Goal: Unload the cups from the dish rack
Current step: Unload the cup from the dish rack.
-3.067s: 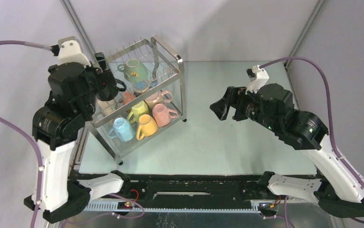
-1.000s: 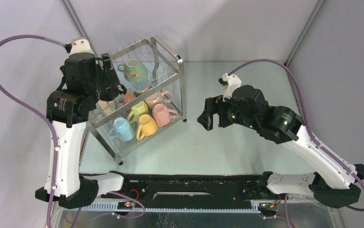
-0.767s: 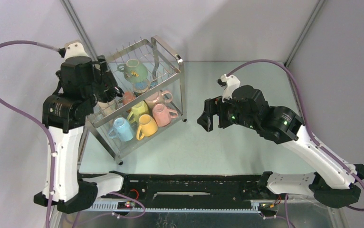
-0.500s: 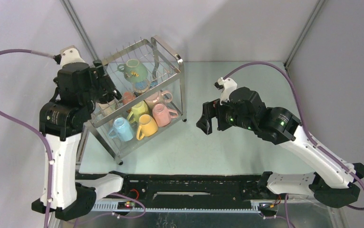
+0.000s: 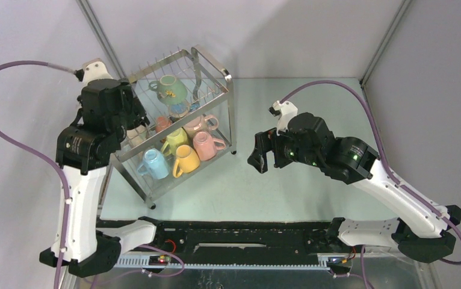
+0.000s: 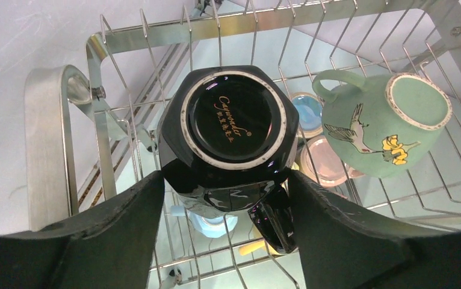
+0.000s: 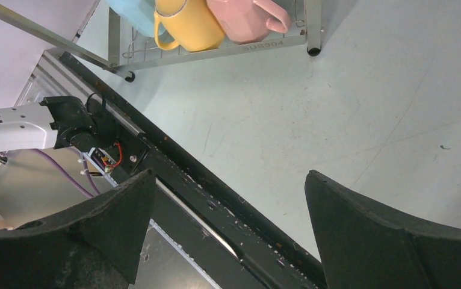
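Note:
The steel dish rack [image 5: 216, 71] stands at the table's back left. On its upper tier a black cup [image 6: 234, 126] sits upside down beside a green bird-painted cup [image 5: 171, 89]. My left gripper [image 5: 133, 114] reaches into that tier. Its fingers press the black cup's two sides, so the left gripper [image 6: 227, 174] is shut on the cup. The lower tier holds a pink cup [image 5: 204, 144], a yellow cup [image 5: 186, 159], a light blue cup [image 5: 154, 164] and a lime cup [image 5: 175, 139]. My right gripper [image 5: 258, 153] hangs open over the table, right of the rack, with nothing in it.
The right wrist view shows the rack's foot [image 7: 313, 51], the yellow cup [image 7: 189, 21], the pink cup [image 7: 246, 18] and the black base rail [image 7: 216, 198] at the table's near edge. Bare pale table [image 5: 300, 102] lies right of the rack.
My left jaws have narrowed onto the black cup after shifting a little at the rack's upper tier. The right arm has crept left towards the rack, still open.

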Motion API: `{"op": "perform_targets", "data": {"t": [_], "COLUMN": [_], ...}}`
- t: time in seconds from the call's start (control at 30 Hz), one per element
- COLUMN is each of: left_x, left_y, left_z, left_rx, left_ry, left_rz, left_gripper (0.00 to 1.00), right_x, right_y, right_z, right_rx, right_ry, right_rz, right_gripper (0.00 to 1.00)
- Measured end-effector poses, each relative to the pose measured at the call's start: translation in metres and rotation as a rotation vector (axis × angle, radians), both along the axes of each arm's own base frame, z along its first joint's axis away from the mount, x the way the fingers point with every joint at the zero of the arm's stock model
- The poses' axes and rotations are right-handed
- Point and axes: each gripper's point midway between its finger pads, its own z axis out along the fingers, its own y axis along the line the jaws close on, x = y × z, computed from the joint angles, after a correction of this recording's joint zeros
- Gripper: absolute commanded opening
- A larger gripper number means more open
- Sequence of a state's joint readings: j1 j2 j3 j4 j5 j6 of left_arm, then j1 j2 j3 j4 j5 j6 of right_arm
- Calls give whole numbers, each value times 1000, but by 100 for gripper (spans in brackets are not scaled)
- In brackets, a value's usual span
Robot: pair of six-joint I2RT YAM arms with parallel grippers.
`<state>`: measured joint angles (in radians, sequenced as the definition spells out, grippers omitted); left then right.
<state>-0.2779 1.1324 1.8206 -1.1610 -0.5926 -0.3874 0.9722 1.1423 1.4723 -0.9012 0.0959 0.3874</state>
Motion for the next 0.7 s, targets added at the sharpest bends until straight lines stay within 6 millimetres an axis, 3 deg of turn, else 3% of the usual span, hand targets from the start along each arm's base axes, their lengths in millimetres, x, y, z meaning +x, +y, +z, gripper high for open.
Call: {"op": "perform_targets", "data": {"t": [0.1,0.43,0.7], "left_x": [3,21,23], "left_y": [4,13,22], "left_z": [0,-18,-16], "left_rx": [33,125,136], "left_ry": [13,110,109], "left_rz": [13,54,82], "left_gripper": [89,97,90], "right_x": [0,2,2], "right_y": [1,6,9], "right_z": [-1,-12,-19], "right_rx": [-2,-30,-46], "right_ry": [1,16,26], "right_rz": [1,4,9], "right_gripper": [100,100,100]}}
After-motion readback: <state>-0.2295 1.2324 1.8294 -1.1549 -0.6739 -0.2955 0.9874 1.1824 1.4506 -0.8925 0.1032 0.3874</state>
